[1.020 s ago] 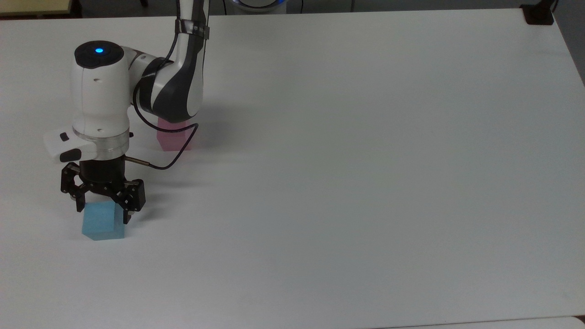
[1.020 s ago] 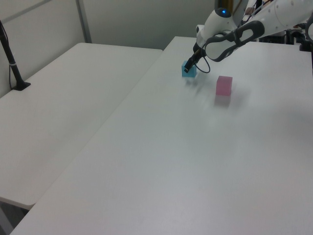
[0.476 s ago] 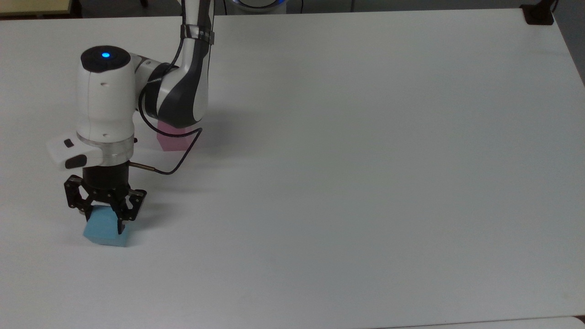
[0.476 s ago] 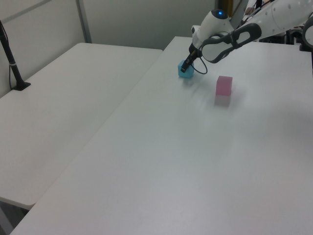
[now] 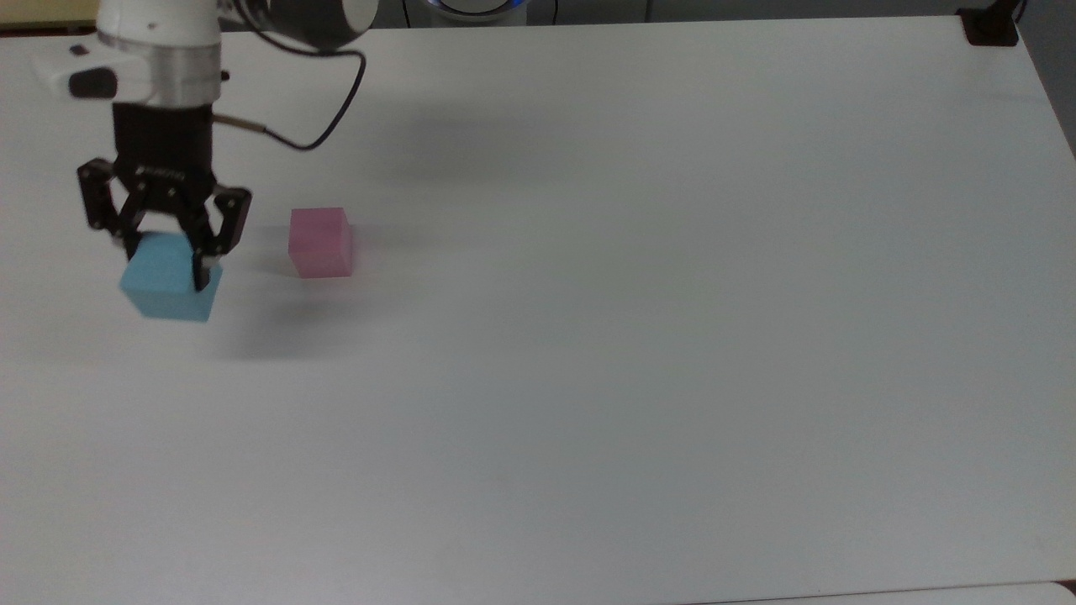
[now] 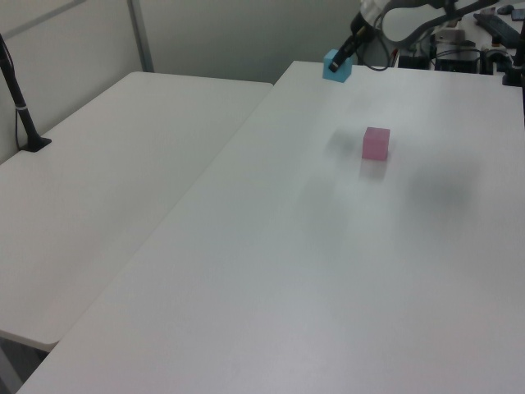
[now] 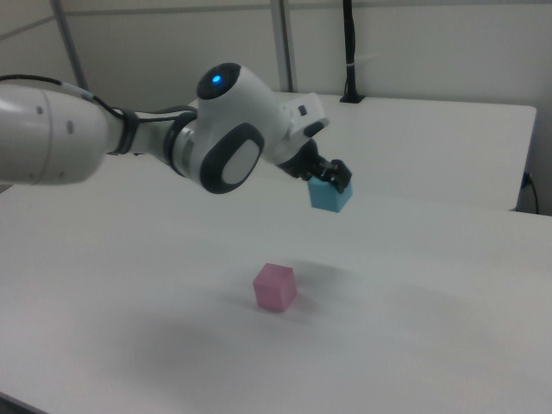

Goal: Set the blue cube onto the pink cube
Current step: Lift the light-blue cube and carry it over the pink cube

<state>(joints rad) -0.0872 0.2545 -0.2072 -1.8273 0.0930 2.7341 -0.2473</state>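
Blue cube [image 5: 169,277] now lifted off bench [image 5: 672,336], pinched in end effector [image 5: 166,262].
Right view shows air gap; pink cube [image 7: 275,287] rests below, apart.

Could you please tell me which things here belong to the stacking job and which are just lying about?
Job:
- blue cube, held aloft in the end effector
- pink cube, alone on the table

Lying about:
- black post on the neighbouring table
- black block at the table's corner
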